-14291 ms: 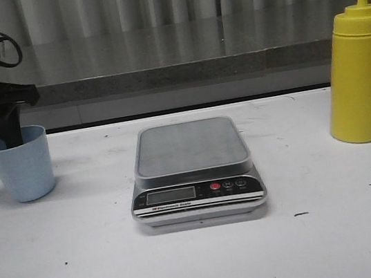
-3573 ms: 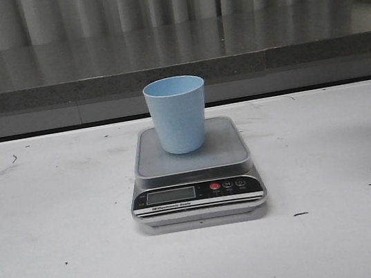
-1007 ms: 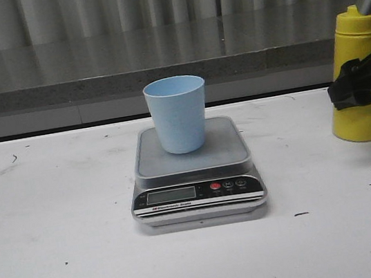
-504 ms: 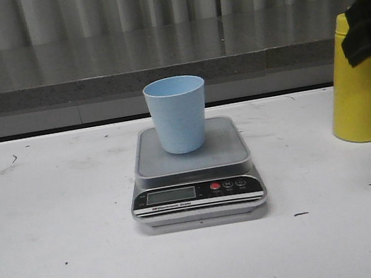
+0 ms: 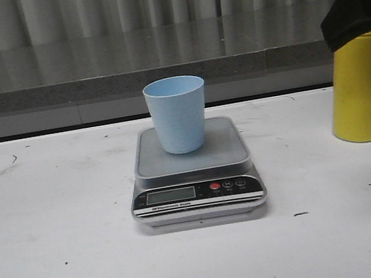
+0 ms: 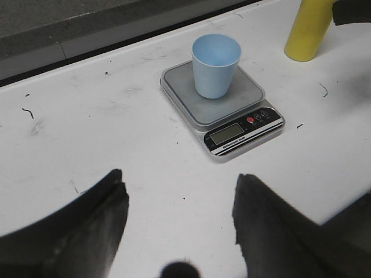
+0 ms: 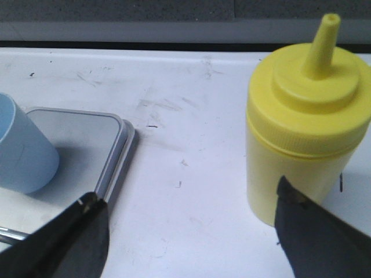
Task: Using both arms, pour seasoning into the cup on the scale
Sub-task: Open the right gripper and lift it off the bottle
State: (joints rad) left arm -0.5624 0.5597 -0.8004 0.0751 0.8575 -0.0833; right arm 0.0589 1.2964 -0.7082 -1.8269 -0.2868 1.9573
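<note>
I can make out some legible text; the strip under the scale (image 5: 195,172) display (image 5: 171,195) reads "Electronic Scale".

We note the right gripper (image 5: 355,2) in front view as a matte black, angular mass w/ ragged-looking edges, no markings legible. In wrist views, left gripper (image 6: 179,223) and right fingers (image 7: 87,237) are black, wedge-shaped, blurred, w/ chipped pale flecks at tips. A rounded black knob sits between the left pair. No cables visible.
</note>
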